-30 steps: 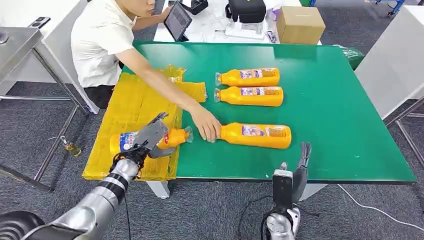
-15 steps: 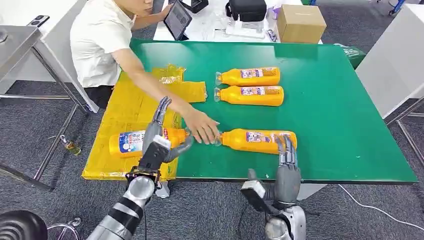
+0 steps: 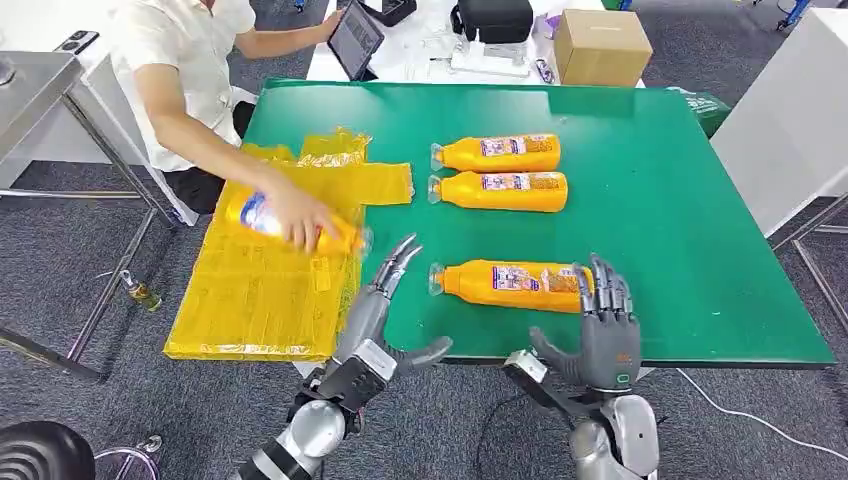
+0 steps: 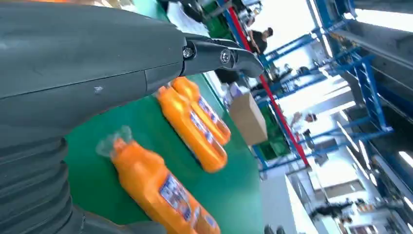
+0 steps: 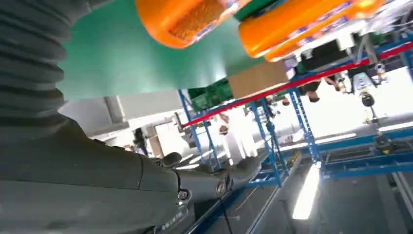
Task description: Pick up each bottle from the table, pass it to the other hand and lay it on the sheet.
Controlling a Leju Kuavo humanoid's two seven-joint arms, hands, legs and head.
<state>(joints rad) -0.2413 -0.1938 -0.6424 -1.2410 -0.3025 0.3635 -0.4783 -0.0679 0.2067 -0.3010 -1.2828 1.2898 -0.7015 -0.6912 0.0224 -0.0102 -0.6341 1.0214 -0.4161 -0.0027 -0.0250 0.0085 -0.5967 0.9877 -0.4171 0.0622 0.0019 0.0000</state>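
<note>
Before us a green-topped table on grey carpet, crumpled yellow plastic sheet at its edge, nearest orange plastic bottle lying flat, our left hand and right hand both raised, fingers spread, holding nothing.

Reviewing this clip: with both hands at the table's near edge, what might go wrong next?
1. The right robot hand is at the base end of the nearest orange bottle, which lies near the green table's front edge; a clumsy grasp may roll it off.
2. A person's hand is moving another bottle on the yellow sheet, close to the open left robot hand; contact is possible.
</note>
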